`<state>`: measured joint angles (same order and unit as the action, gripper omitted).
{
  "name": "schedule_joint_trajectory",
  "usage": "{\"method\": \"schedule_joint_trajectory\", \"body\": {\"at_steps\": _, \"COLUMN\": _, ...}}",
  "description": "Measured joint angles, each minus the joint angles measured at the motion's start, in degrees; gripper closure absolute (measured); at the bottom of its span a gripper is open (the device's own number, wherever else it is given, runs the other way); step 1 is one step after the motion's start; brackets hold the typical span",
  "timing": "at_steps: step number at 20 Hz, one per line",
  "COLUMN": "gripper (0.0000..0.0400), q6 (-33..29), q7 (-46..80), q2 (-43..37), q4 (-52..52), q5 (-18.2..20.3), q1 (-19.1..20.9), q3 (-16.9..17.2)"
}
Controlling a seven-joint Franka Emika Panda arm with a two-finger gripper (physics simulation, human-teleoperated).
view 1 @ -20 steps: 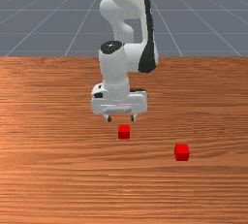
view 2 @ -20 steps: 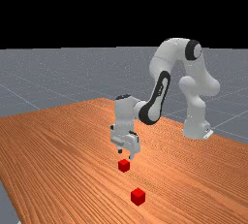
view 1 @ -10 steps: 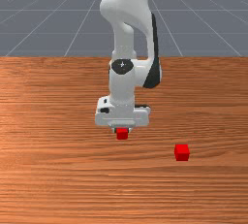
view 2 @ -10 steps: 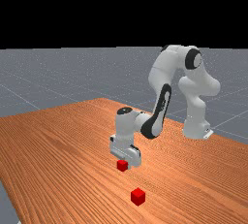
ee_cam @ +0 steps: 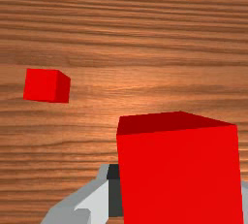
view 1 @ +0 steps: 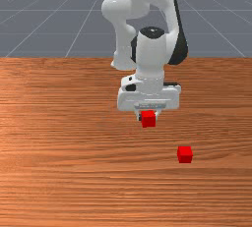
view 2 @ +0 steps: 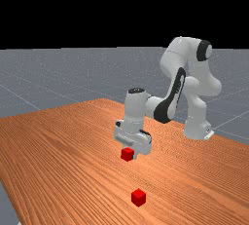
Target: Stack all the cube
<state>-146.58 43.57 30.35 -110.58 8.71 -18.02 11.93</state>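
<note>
In the front view, one red cube, the held cube (view 1: 148, 119), is pinched by the claw (view 1: 147, 116), its fingers set against two opposite sides. The second cube (view 1: 185, 155) lies on the wooden table (view 1: 59, 182), apart from the claw, out toward the front view's right and farther from the arm's base. No stack has been made.

In the far view, the held cube is seen hanging under the claw, off the table, and carried roughly level. The second cube is seen lower than the claw and well apart from it, flat on the wood, with its sides open to be reached.

In the wrist view, a dark finger pad (ee_cam: 114, 194) is seen pressed to one side of the held cube, and the second cube is seen off beyond that same finger, turned a little out of line with the held one.

Both cubes are judged to be light, stiff and not fragile, so a firm squeeze should be borne without denting. Smooth faces might slip or twist if pinched near an edge; the grip is best kept on the middle of two opposite faces, with the underside left free to be set squarely on the second cube.
</note>
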Motion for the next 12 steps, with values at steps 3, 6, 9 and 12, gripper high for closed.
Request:
{"method": "schedule_joint_trajectory", "body": {"at_steps": 3, "gripper": 0.0208, "q6": 6.9, "q7": 2.0, "q2": -2.0, "q4": 6.4, "q5": -0.7, "q1": -2.9, "q3": -1.5}}
{"method": "schedule_joint_trajectory", "body": {"at_steps": 6, "gripper": 0.0208, "q6": 8.9, "q7": 2.7, "q2": 1.1, "q4": 10.6, "q5": 0.7, "q1": -4.4, "q3": -3.8}}
{"method": "schedule_joint_trajectory", "body": {"at_steps": 9, "gripper": 0.0208, "q6": 9.0, "q7": 2.8, "q2": 5.5, "q4": 12.9, "q5": 1.6, "q1": -4.3, "q3": -4.8}}
{"method": "schedule_joint_trajectory", "body": {"at_steps": 12, "gripper": 0.0208, "q6": 9.6, "q7": 2.8, "q2": 8.8, "q4": 15.5, "q5": 1.9, "q1": -4.1, "q3": -5.2}}
